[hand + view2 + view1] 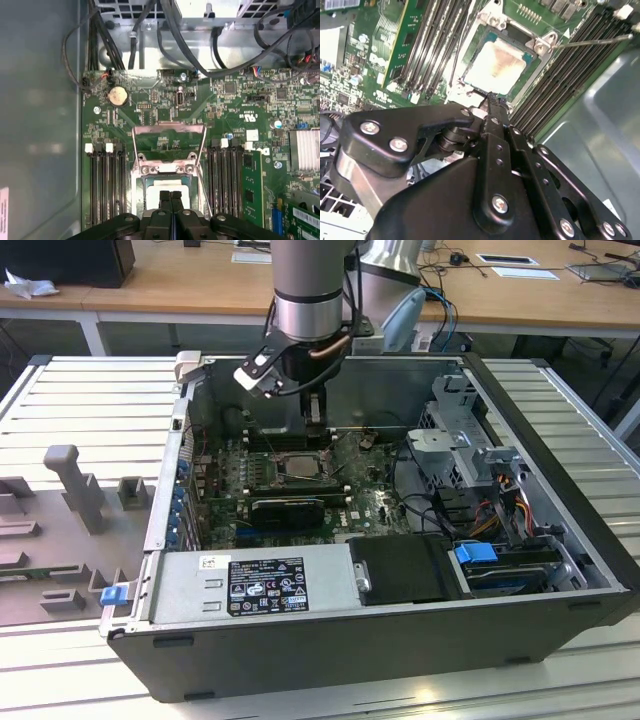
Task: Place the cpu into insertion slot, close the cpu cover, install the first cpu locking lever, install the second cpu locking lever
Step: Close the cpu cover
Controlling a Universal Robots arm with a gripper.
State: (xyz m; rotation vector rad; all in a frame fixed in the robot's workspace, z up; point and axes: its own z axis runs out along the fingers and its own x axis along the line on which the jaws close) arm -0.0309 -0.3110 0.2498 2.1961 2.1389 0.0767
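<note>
Wooden desks (150, 295) behind; in front, a ribbed metal table (90, 390) bearing an open computer case (400, 640) laid on its side. Inside, a green motherboard (225, 115) with long black memory slots (107, 185) on both sides of the socket. Reaching down into the case from above, a grey arm (310, 280) with the gripper (170, 197) low over the socket. Pincer narrow: fingers pressed together with nothing between them, tips at the edge of the cpu (497, 67); touching or just above, cannot tell. Cpu lying flat in the insertion slot (510, 40), pale metal top up. Just beyond the slot, the cpu cover (168, 129) tilted open, board visible through its cut-out. Thin locking lever (590, 41) raised, slanting out over the memory slots.
</note>
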